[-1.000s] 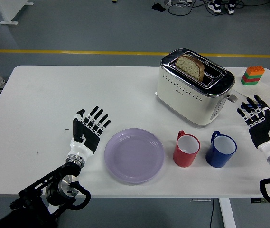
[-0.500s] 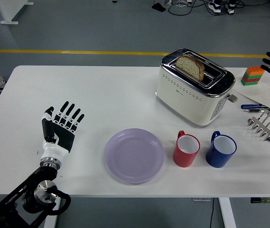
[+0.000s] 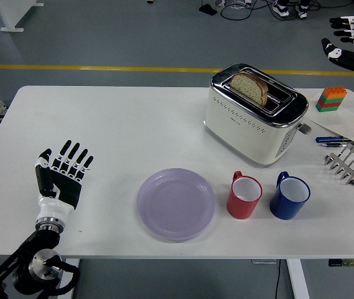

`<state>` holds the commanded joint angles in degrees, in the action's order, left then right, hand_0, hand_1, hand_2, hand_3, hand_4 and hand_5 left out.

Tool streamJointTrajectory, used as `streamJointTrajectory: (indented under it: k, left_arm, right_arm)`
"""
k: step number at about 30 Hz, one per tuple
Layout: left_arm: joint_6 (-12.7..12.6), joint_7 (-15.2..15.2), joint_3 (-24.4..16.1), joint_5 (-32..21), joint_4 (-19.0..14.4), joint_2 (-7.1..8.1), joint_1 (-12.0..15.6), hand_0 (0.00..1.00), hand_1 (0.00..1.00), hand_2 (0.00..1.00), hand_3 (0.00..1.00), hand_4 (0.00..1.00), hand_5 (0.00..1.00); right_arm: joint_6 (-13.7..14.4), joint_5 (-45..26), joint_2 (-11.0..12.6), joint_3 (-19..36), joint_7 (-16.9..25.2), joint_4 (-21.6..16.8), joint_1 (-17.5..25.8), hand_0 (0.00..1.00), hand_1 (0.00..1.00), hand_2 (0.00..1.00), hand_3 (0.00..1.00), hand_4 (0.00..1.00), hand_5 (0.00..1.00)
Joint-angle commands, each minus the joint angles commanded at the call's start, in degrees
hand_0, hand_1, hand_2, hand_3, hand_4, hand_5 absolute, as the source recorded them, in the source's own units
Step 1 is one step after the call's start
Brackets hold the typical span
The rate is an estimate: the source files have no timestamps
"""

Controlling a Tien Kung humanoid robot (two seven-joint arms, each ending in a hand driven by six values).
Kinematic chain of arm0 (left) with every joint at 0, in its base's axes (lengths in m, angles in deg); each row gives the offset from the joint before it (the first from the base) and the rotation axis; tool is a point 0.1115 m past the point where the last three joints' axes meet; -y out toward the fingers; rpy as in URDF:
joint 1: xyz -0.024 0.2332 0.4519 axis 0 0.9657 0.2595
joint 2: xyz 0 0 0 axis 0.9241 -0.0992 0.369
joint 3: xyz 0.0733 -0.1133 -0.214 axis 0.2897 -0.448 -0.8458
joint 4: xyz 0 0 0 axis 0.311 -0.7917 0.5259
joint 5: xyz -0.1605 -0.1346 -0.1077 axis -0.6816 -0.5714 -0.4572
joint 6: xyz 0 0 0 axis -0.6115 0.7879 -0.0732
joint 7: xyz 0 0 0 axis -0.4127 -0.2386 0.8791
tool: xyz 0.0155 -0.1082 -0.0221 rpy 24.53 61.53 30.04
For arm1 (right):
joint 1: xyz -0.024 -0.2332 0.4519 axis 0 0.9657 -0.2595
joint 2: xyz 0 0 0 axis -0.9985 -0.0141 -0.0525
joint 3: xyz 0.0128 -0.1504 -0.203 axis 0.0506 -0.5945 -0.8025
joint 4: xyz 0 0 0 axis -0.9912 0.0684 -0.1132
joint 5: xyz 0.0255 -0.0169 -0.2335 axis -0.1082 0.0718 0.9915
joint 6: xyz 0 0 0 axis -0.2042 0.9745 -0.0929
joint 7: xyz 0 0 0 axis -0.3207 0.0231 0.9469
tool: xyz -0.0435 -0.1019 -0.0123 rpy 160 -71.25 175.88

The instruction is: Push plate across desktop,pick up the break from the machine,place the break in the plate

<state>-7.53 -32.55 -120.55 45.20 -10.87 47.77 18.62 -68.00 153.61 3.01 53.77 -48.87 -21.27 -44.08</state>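
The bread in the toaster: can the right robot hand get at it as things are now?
Probably yes. The bread stands up out of the toaster slot with nothing over it. The right robot hand is open and raised near the picture's top right corner, and only open air lies between them.

The toaster (image 3: 254,115) has a glossy cream body with a mirror-bright chrome top. The lilac plate (image 3: 176,203) looks like smooth plastic with a soft sheen. At its 3 o'clock, the red mug (image 3: 244,195) and blue mug (image 3: 290,197) shine like glazed ceramic. The white table (image 3: 133,124) is matt.
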Motion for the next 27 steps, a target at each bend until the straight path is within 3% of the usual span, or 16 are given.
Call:
streamJointTrajectory:
  k: [1, 5, 8, 19, 27]
  left_arm:
    - [0.0, 0.0, -0.1, 0.0, -0.1, 0.02, 0.1, 0.766, 0.778, 0.808, 0.756, 0.532, 0.998]
    - [-0.2, -0.1, -0.1, 0.0, -0.4, 0.08, 0.7, 0.766, 0.778, 0.808, 0.756, 0.532, 0.998]
    - [-0.3, -0.2, -0.3, 0.1, -0.4, -0.06, 1.1, 0.766, 0.781, 0.809, 0.757, 0.532, 0.998]
    - [-0.6, -0.3, -0.6, 0.0, -0.3, -0.08, 1.3, 0.767, 0.784, 0.814, 0.76, 0.53, 0.998]
    - [-0.7, -0.3, -0.5, -0.1, -0.2, -0.19, 0.9, 0.764, 0.78, 0.812, 0.756, 0.53, 0.998]
  right_arm:
    - [-0.2, 1.8, -0.1, -0.9, -0.2, 0.8, -0.9, 0.888, 0.842, 0.864, 0.865, 0.835, 0.264]
    - [-1.3, 6.2, -1.5, -5.6, -2.2, 4.6, -4.8, 0.888, 0.842, 0.864, 0.865, 0.835, 0.264]
    - [-2.3, 7.7, -3.6, -8.5, -4.2, 7.0, -7.7, 0.888, 0.848, 0.865, 0.864, 0.864, 0.29]
    - [-6.0, 7.6, -10.5, -14.6, -7.6, 10.9, -14.3, 0.893, 0.846, 0.864, 0.855, 0.872, 0.329]
    - [-7.6, 6.8, -14.6, -18.9, -9.0, 16.5, -17.9, 0.886, 0.84, 0.86, 0.846, 0.872, 0.334]
